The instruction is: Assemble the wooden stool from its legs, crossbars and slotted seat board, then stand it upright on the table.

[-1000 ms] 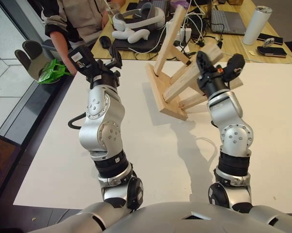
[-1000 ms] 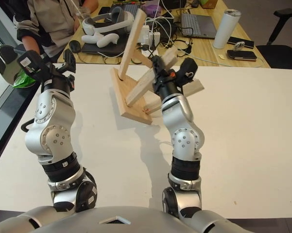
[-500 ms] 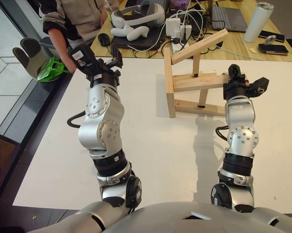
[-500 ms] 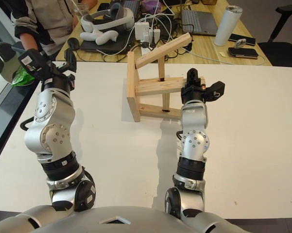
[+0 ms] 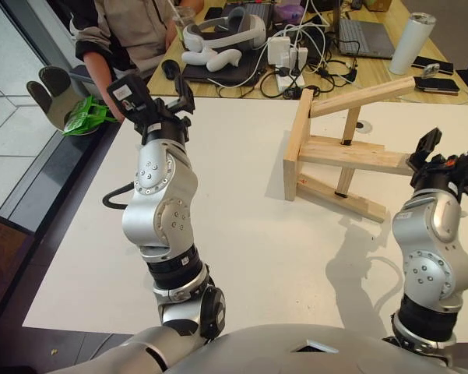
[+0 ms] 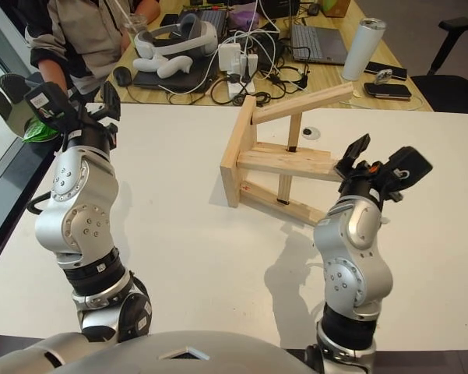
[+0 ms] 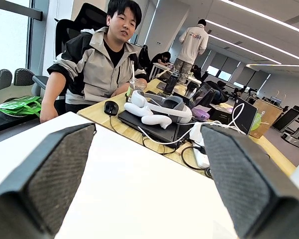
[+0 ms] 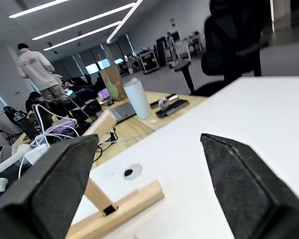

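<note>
A: Right eye view, item one: stool, assembled, on its side on the table. Its legs point towards our right gripper, near but apart, jaws wide, empty.

B: We judge that poised to tip it upright. Item two: our left gripper, far edge, jaws wide, idle. Its white label: unreadable.

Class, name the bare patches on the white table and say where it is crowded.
Bare: the white table between the left gripper and the pale wooden stool lying on its side, and the near stretch this side of the stool. Crowded: around the stool's legs by the right gripper.
</note>
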You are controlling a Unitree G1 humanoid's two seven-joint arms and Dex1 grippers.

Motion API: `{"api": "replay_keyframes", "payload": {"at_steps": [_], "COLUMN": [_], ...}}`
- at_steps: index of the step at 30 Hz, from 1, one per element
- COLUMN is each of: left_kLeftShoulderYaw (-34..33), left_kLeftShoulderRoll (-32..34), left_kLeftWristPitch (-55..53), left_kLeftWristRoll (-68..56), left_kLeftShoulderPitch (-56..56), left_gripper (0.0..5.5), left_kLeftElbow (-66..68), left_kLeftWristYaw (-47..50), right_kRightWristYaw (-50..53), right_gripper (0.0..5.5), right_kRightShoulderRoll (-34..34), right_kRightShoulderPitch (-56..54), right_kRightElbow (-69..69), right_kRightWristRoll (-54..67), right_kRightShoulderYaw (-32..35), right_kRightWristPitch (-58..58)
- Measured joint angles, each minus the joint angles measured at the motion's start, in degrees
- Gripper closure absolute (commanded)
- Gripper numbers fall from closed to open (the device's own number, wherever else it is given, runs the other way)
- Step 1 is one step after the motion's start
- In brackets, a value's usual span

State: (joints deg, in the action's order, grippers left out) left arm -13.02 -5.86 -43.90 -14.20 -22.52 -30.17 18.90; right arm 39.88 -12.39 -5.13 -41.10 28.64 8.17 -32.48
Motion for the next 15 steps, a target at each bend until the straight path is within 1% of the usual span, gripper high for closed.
{"api": "replay_keyframes", "payload": {"at_steps": [3, 4, 6, 8, 9, 11, 13, 15], "left_kLeftShoulderYaw": [0.8, 0.9, 0.9, 0.1, -0.2, 0.2, 3.4, 8.1], "left_kLeftShoulderRoll": [-0.9, -0.7, 0.0, 0.6, 1.3, 1.9, 1.7, 2.1], "left_kLeftWristPitch": [0.1, 0.2, 0.6, 0.7, 0.7, 1.0, 1.2, 1.7], "left_kLeftWristRoll": [-0.1, -0.1, -1.2, -4.6, -6.3, -8.9, -10.0, -10.3], "left_kLeftShoulderPitch": [2.7, 3.4, 5.2, 7.6, 9.6, 17.3, 23.0, 24.2], "left_gripper": [1.6, 1.6, 1.6, 1.6, 1.6, 1.6, 1.6, 1.6], "left_kLeftElbow": [-0.6, -0.6, -0.6, 0.1, 0.7, 2.0, 2.1, 0.0], "left_kLeftWristYaw": [-0.7, -1.1, -2.3, -3.6, -4.5, -5.5, -6.5, -8.5], "right_kRightWristYaw": [-8.6, -12.4, -21.2, -32.0, -37.8, -46.7, -55.3, -59.8], "right_gripper": [1.71, 1.71, 1.71, 1.71, 1.71, 1.71, 1.71, 1.71], "right_kRightShoulderRoll": [-8.7, -11.9, -18.6, -25.6, -29.6, -36.0, -41.8, -44.8], "right_kRightShoulderPitch": [-2.5, -2.8, -5.4, -8.0, -8.8, -8.9, -8.9, -8.2], "right_kRightElbow": [-1.4, -1.8, -2.6, -3.4, -3.5, -3.1, -1.8, -0.3], "right_kRightWristRoll": [-7.0, -9.6, -14.2, -19.0, -21.8, -28.2, -34.4, -39.4], "right_kRightShoulderYaw": [-2.3, -4.5, -10.9, -20.2, -25.4, -32.9, -38.9, -41.2], "right_kRightWristPitch": [-1.0, -1.1, -1.5, -2.0, -2.0, -1.9, -2.1, -2.9]}}
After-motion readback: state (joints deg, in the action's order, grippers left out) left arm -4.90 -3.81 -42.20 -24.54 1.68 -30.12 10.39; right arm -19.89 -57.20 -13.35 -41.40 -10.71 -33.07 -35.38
